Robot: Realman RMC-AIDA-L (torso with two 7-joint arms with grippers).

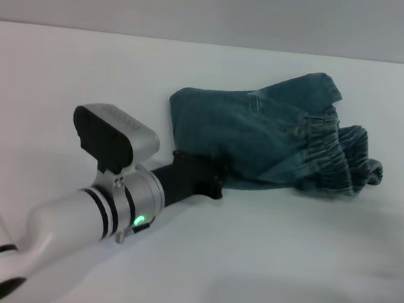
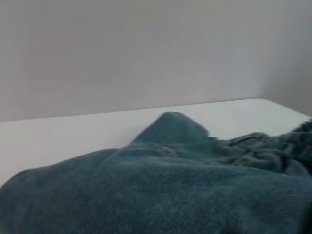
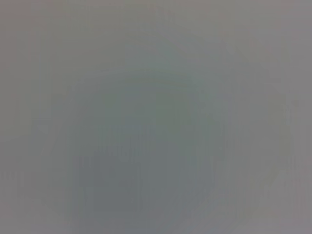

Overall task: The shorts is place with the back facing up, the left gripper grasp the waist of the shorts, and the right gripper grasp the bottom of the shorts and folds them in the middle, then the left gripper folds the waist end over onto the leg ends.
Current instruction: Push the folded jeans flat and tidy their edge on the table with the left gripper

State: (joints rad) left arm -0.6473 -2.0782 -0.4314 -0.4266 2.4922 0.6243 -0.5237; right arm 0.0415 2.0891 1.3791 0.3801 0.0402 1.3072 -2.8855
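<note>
Shorts (image 1: 261,132) lay folded on the desk (image 1: 66,74), waist (image 1: 340,161) right; left claw (image 1: 217,176) at near-left edge, grip unclear.

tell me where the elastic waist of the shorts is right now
In the head view the waist lies on the right end of the bunched shorts, far from the left gripper at their near-left edge.

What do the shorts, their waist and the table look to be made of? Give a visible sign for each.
The shorts: faded blue denim, judging by the matte washed surface and stitched seams.
The waist: the same cloth, likely elasticated, since it puckers.
The table: smooth white, matte; material unclear.
</note>
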